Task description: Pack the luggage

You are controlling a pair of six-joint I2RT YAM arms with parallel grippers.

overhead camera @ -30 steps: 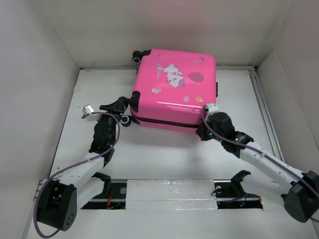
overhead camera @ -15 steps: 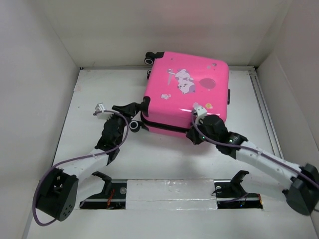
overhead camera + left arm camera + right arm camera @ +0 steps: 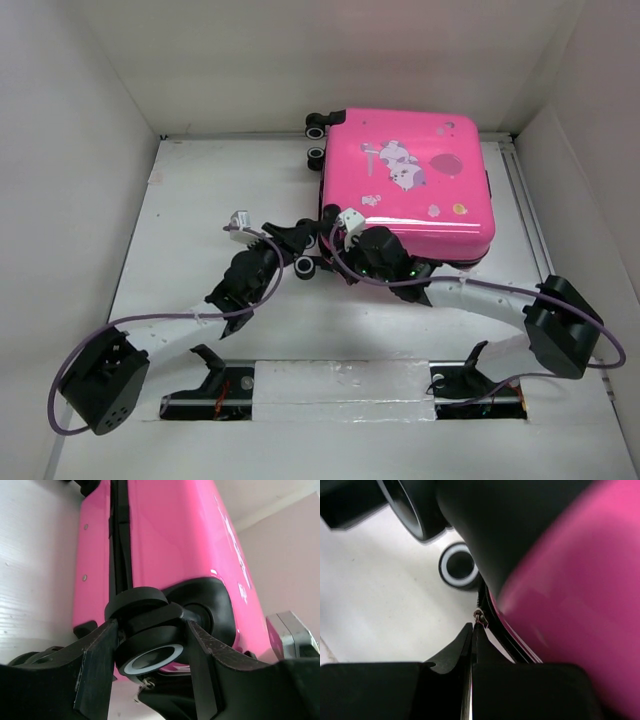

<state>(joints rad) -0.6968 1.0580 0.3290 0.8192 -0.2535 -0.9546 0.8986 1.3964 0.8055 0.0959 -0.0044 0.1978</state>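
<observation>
The luggage (image 3: 410,185) is a closed hot-pink suitcase with cartoon stickers, lying flat at the back right of the table. My left gripper (image 3: 303,250) is at its near left corner, shut on a black wheel (image 3: 150,656) with a white ring; the fingers (image 3: 97,665) press the wheel from both sides. My right gripper (image 3: 333,242) sits just right of that corner against the front edge. In the right wrist view its jaws meet tip to tip (image 3: 472,630), pinching the small metal zipper pull (image 3: 479,616) on the black zipper line beside the pink shell (image 3: 580,580).
Two more wheels (image 3: 316,128) stick out at the suitcase's far left corner. White walls close in the table on three sides, with a rail (image 3: 522,210) along the right. A black mount with white tape (image 3: 340,385) runs along the near edge.
The suitcase has slid right, turning a little. My left gripper followed its corner wheel. My right gripper moved left along the front edge to the near left corner.
</observation>
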